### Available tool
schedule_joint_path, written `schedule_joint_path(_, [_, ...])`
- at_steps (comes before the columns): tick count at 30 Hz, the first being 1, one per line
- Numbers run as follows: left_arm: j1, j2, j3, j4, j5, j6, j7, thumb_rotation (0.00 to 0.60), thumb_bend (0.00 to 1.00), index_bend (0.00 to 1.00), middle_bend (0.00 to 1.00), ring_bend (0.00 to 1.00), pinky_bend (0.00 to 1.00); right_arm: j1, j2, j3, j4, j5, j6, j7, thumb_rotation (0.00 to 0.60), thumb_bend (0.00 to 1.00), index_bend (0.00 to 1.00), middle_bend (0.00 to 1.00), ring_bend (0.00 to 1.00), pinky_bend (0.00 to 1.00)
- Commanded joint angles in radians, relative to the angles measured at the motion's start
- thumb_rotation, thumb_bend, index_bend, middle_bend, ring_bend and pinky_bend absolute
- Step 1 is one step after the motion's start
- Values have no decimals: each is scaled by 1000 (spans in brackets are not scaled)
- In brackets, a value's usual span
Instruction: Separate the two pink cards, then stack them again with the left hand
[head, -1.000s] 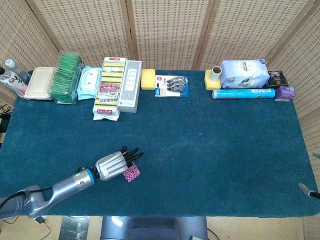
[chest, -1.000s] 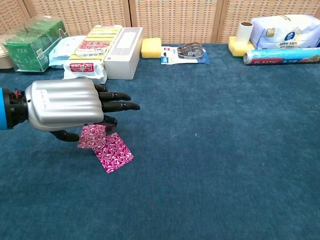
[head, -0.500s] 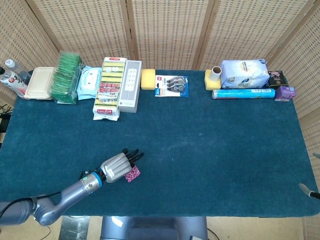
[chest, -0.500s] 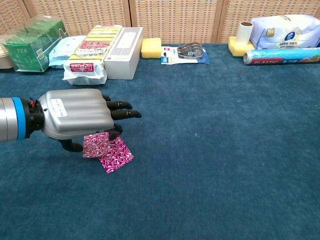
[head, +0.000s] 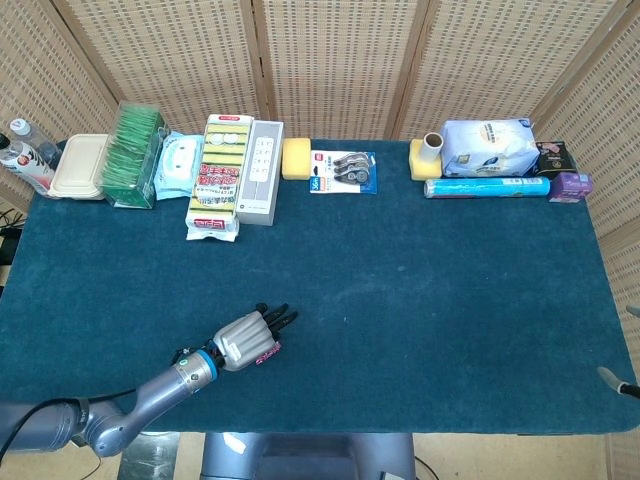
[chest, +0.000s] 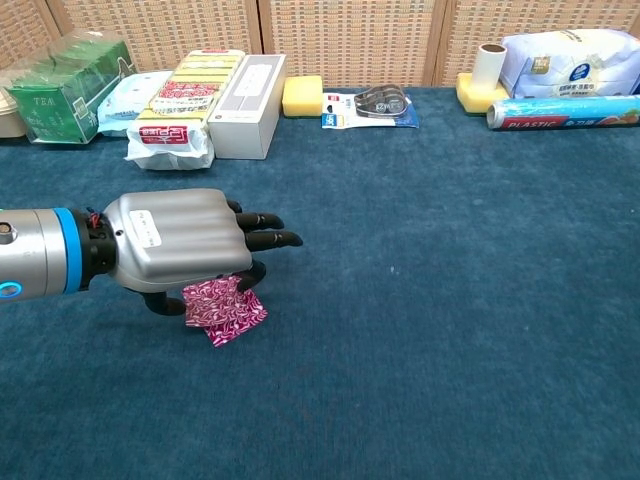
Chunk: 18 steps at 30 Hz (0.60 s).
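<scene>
Two pink patterned cards lie at the table's front left. My left hand (chest: 180, 245) hovers low over them, palm down, fingers pointing right. It pinches the upper pink card (chest: 213, 293) beneath its palm, and that card overlaps most of the lower pink card (chest: 238, 318) on the cloth. In the head view the left hand (head: 240, 339) hides nearly all of the cards (head: 268, 351); only a pink edge shows. A grey sliver (head: 615, 380) at the right edge may be my right hand; only its fingertips are in frame.
Along the back edge stand a green tea box (chest: 60, 90), sponge pack (chest: 185, 95), white box (chest: 248, 118), yellow sponge (chest: 302, 96), tape pack (chest: 372, 105), and plastic wrap roll (chest: 560, 112). The blue cloth (chest: 450, 300) covers the table.
My left hand has moved right and toward the front edge, carrying the upper card from beside the lower one to almost fully over it.
</scene>
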<state>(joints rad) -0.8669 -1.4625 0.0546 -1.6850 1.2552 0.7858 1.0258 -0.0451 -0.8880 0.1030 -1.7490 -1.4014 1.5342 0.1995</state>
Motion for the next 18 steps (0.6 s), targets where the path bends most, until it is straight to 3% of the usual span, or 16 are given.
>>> schedule_joint_path(1, [-7, -6, -2, -5, -19, 4, 11, 600, 216, 496, 0, 0, 287, -1, 1, 0, 1, -1, 1, 2, 600, 0, 204, 17, 0, 0])
schedule_joint_path(18, [-60, -26, 1, -68, -247, 40, 93, 600, 217, 496, 0, 0, 287, -3, 5, -1, 3, -3, 4, 14, 600, 0, 205, 18, 0, 0])
